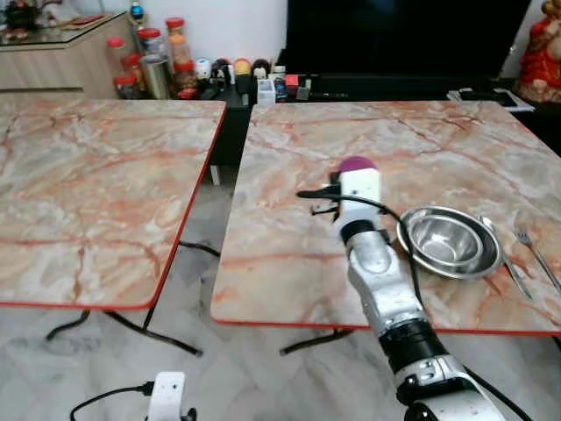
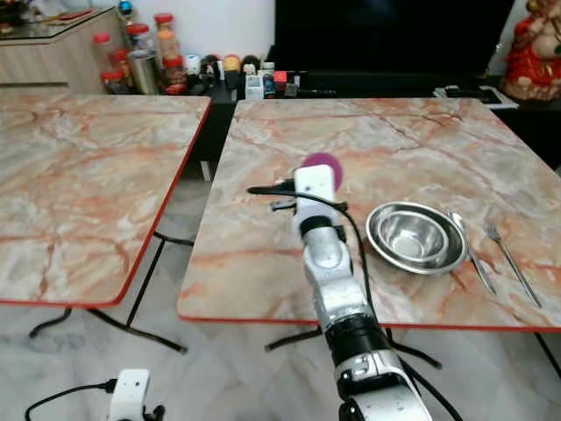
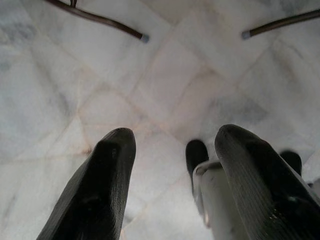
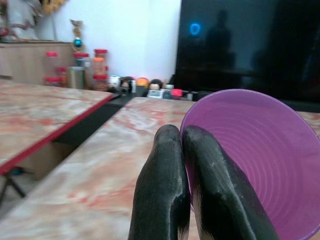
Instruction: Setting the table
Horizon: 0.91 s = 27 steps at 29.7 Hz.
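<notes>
- Over the right-hand pink-veined marble tabletop (image 1: 289, 263) with its red edge, the right gripper (image 4: 182, 165) holds a purple ribbed plastic cup (image 4: 255, 160); its two black fingers (image 4: 162, 190) are pressed nearly together, pinching the cup's rim.
- In the right wrist view the cup lies tipped, its mouth facing back toward the camera, so its long axis runs roughly along the fingers, not upright.
- The round stainless-steel bowl (image 1: 449, 241) sits just to the robot's right of the cup, with a metal spoon (image 1: 501, 254) beside it and a metal fork (image 1: 536, 254) further right.
- My guess: the cup must be turned upright and set near the bowl; the right arm is the nearer.
- The left gripper (image 3: 175, 165) hangs over the pale marble floor (image 3: 150, 75), fingers spread apart and empty.
</notes>
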{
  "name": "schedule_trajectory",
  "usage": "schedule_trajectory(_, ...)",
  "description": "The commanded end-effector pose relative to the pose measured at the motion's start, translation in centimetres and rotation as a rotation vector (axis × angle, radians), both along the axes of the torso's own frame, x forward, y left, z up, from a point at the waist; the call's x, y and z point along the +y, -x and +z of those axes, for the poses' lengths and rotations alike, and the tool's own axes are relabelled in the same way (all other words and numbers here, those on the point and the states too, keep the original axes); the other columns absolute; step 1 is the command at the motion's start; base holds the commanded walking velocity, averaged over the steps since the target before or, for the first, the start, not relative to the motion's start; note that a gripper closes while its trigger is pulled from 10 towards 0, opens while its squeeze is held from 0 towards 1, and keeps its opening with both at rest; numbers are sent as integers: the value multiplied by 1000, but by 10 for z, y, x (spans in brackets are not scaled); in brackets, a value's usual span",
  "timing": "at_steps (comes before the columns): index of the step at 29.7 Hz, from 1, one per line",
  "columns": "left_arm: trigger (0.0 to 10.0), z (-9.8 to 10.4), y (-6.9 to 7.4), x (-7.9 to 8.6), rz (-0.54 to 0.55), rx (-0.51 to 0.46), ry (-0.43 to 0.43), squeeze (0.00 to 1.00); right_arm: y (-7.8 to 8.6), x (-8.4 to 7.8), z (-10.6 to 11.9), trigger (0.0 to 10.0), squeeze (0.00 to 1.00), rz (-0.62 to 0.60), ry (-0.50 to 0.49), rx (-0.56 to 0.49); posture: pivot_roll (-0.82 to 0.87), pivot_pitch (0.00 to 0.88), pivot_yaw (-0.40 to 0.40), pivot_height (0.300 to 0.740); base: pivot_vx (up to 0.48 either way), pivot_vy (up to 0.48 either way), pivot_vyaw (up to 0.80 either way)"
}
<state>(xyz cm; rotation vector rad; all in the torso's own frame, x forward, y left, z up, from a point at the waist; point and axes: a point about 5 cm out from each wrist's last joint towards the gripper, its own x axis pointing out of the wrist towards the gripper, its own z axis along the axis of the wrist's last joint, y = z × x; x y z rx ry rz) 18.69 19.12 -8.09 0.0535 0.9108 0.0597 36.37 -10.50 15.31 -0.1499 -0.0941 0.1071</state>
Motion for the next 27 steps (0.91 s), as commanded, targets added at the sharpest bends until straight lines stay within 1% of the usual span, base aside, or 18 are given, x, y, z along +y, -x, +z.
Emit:
schedule_trajectory(1,10000,-2,1,-6,-5,8,12,0,-1,-6,3,10000,0,-21,6,-12,-28,0,22,740,341,0,556)
schedule_trajectory(3,10000,-2,1,-6,-7,10,12,0,-1,-8,2,10000,0,-36,-12,-2,-25,0,22,740,341,0,0)
schedule_trajectory(17,10000,-2,3,-6,-11,17,13,0,-2,-13,0,10000,0,-81,-16,12,-24,0,24,740,336,0,0)
schedule_trajectory(19,10000,-2,3,-7,-5,14,23,0,-3,-21,-2,10000,0,-144,-11,26,-25,0,26,740,287,0,0)
schedule_trajectory(20,10000,-2,3,-7,-5,14,23,0,-3,-21,-2,10000,0,-144,-11,26,-25,0,26,740,251,0,0)
schedule_trajectory(21,10000,-2,3,-7,-8,15,29,0,-3,-27,-5,10000,0,-187,1,53,-25,0,26,740,0,0,0)
schedule_trajectory(24,10000,-2,3,-7,-9,15,30,0,-3,-29,-7,10000,0,-202,8,67,-25,0,26,740,0,0,0)
schedule_trajectory(25,10000,-2,2,-7,-11,16,30,0,-2,-33,-12,10000,0,-238,28,107,-30,0,29,740,0,0,0)
schedule_trajectory(27,10000,-2,2,-7,-11,16,30,0,-2,-34,-14,10000,0,-248,32,118,-30,0,29,740,0,0,0)
